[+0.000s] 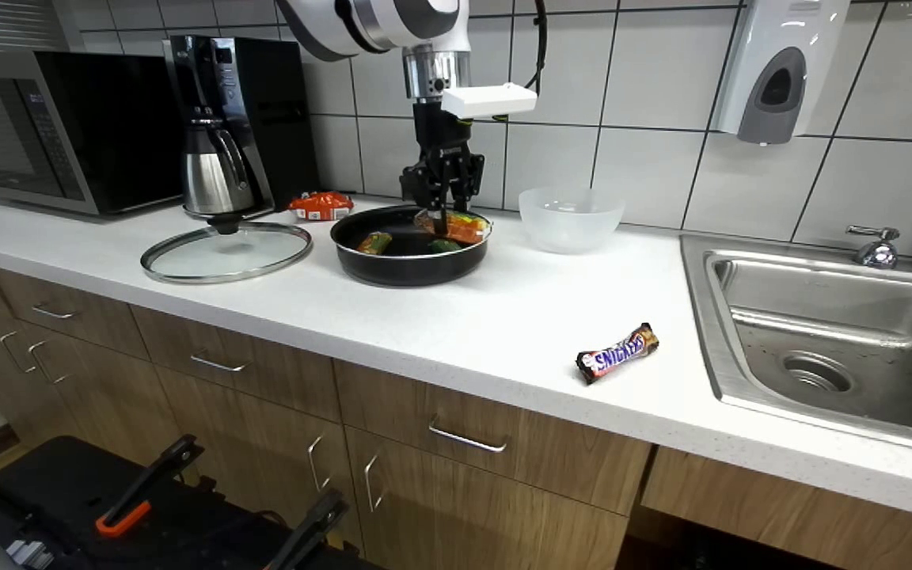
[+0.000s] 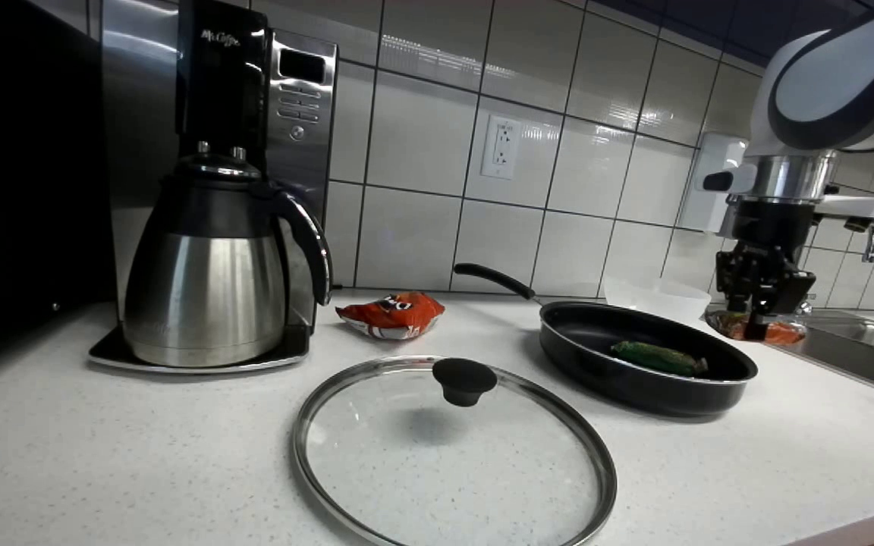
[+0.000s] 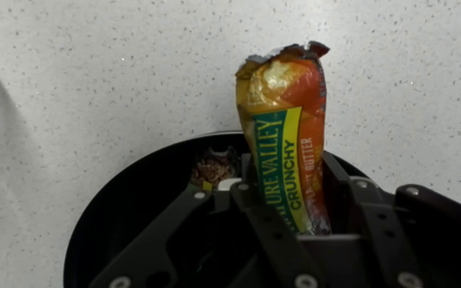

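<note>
Nearest the wrist camera, the gripper (image 3: 288,172) stands part-closed, its jaws set against both sides of a Nature Valley peanut butter bar (image 3: 282,140), which it grips. That bar is held over the edge of a black frying pan (image 1: 404,273), one end projecting beyond it above the white speckled counter (image 3: 94,80). Two green packets (image 1: 375,243) lie inside the pan. Just beside the pan, a glass lid (image 1: 230,255) rests on the counter, knob (image 2: 464,381) uppermost; near it are a red packet (image 2: 391,315) and a coffee maker (image 2: 300,144) bearing a steel carafe (image 2: 205,296). On the pan's opposite side stands a translucent bowl (image 1: 571,222). Farther out, a Snickers bar (image 1: 618,352) lies on the counter near the sink (image 1: 713,317).
</note>
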`<state>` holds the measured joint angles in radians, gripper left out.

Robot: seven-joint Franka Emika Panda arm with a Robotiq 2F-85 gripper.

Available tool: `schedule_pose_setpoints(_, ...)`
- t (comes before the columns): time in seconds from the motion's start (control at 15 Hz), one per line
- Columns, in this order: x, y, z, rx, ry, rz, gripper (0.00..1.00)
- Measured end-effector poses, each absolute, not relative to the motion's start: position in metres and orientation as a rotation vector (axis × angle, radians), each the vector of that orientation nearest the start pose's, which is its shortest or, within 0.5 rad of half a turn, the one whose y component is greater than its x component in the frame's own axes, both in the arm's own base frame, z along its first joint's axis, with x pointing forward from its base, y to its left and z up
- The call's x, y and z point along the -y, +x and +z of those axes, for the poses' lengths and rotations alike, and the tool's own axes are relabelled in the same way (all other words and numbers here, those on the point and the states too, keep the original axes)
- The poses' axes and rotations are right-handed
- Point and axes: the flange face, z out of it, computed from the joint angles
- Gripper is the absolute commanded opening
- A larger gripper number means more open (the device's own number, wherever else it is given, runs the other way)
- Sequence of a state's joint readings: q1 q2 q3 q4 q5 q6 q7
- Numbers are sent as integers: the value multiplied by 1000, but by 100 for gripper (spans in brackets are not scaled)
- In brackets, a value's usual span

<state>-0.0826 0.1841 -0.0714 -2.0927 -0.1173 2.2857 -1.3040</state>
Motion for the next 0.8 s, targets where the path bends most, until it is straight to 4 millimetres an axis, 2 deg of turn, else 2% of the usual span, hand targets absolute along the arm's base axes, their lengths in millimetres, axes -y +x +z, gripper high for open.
schedule_pose_setpoints(0.8,32,623,313,1754,-2704,68,16)
